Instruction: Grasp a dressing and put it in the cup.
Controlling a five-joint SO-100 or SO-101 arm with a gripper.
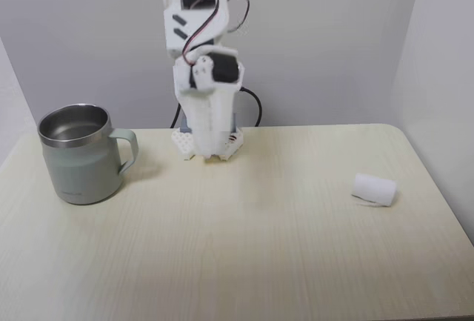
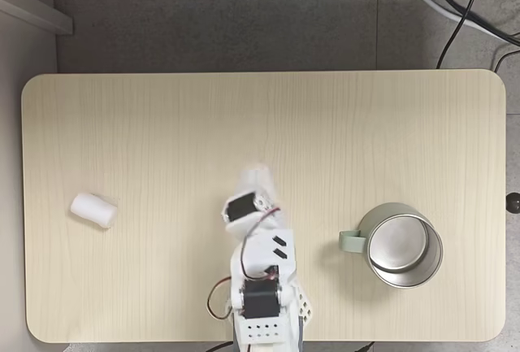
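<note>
The dressing (image 1: 374,189) lies far from the cup (image 1: 78,156) on the tabletop (image 1: 244,247) — claw (image 2: 256,176) blurred, so its opening can't be told.

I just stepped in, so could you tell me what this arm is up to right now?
Nothing is being handled yet. The arm is folded up at its base, its hand blurred and over bare table, holding nothing. The dressing lies on its side at one end, and the cup stands upright and empty at the other.
</note>
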